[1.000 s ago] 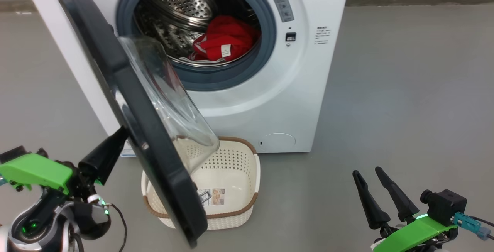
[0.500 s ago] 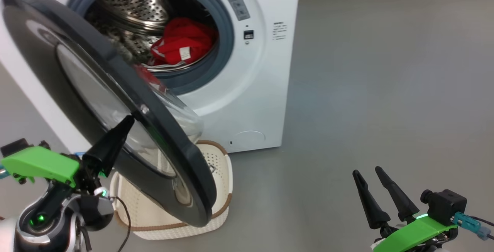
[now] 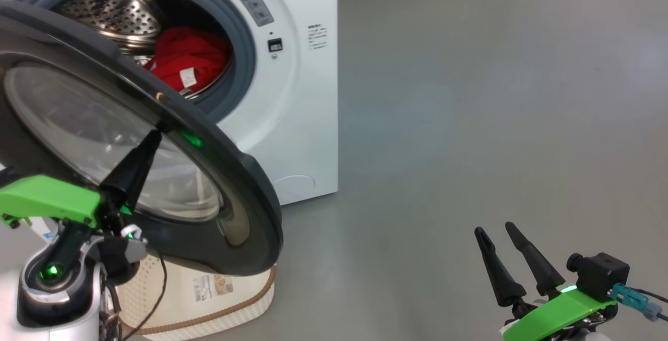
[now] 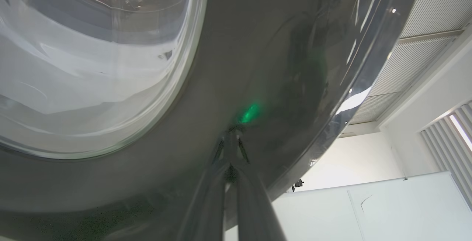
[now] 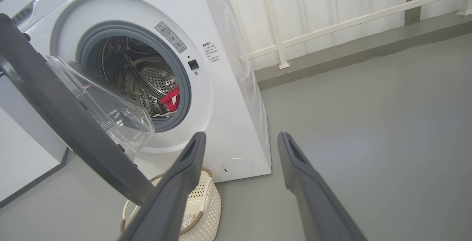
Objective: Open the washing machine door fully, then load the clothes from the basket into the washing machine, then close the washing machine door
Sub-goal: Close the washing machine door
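Note:
The washing machine (image 3: 308,121) stands at the upper left with its drum open. The red clothes (image 3: 182,59) lie inside the steel drum, also seen as clothes (image 5: 171,99) from the right wrist. The glossy black washing machine door (image 3: 229,195) hangs part-way swung, its outer face toward me. My left gripper (image 3: 155,136) is shut, its fingertips (image 4: 230,139) pressed against the door (image 4: 258,49) just beside the glass window. The basket (image 3: 229,304) sits on the floor under the door, with a sticker on its bottom. Low at the right, my right gripper (image 3: 493,228) stands open and holds nothing.
Grey floor (image 3: 469,95) stretches open to the right of the machine. A white railing (image 5: 332,23) and a low kerb run along the wall behind. The basket (image 5: 210,204) lies close to the machine's front, below the door's (image 5: 55,115) lower edge.
The door has swung from edge-on toward the machine's opening, with my shut left gripper following against its outer face. The head camera has turned, shifting the whole scene left. The right gripper is unchanged.

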`<state>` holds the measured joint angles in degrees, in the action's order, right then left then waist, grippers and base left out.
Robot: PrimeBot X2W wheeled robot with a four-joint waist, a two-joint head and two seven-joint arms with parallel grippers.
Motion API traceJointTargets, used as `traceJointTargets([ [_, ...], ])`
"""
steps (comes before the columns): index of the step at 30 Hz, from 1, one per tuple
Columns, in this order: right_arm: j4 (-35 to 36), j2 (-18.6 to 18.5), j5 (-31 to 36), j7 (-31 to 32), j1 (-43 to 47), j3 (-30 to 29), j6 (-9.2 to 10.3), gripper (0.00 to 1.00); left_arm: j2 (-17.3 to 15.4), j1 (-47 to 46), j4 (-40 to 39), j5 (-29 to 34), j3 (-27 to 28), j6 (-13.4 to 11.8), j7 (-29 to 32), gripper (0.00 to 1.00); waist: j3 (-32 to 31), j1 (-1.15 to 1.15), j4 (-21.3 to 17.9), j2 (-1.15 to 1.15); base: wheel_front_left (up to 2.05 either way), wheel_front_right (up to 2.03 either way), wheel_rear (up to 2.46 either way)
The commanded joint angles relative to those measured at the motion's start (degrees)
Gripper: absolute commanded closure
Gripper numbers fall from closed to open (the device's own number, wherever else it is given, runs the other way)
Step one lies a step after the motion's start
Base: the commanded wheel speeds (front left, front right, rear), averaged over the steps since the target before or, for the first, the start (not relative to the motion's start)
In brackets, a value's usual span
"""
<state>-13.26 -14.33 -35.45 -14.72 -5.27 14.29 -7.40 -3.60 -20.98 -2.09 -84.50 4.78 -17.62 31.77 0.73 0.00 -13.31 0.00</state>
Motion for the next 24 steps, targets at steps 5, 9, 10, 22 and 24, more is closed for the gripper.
traceJointTargets([
  [5,1.5,-0.6,0.0,-0.3,-2.1,1.2,-0.09,0.00,-1.6,-4.8,0.5,2.0,1.6,2.0,-2.0,1.00,1.0,0.00,-2.6,0.00,0.00,0.00,0.00],
  [9,1.7,-0.3,0.1,-0.3,-2.3,1.2,-0.09,0.00,-1.9,-6.2,2.1,2.8,1.8,2.8,-2.9,1.00,1.8,0.00,-4.0,0.00,0.00,0.00,0.00],
  [10,1.7,-0.2,0.1,-0.3,-2.5,1.2,-0.09,0.00,-2.0,-6.6,2.6,2.9,2.0,2.9,-3.2,1.00,2.1,0.00,-4.3,0.00,0.00,0.00,0.00],
  [22,2.2,1.3,0.4,-0.3,-3.5,0.5,-0.09,0.00,-4.3,-12.9,9.6,5.4,3.4,5.7,-6.6,1.00,5.1,0.00,-7.9,0.00,0.00,0.00,0.00],
  [24,2.2,1.5,0.4,-0.3,-3.7,0.4,-0.09,0.00,-4.7,-14.0,11.3,5.7,3.7,6.4,-7.3,1.00,5.3,0.00,-8.4,0.00,0.00,0.00,0.00],
])
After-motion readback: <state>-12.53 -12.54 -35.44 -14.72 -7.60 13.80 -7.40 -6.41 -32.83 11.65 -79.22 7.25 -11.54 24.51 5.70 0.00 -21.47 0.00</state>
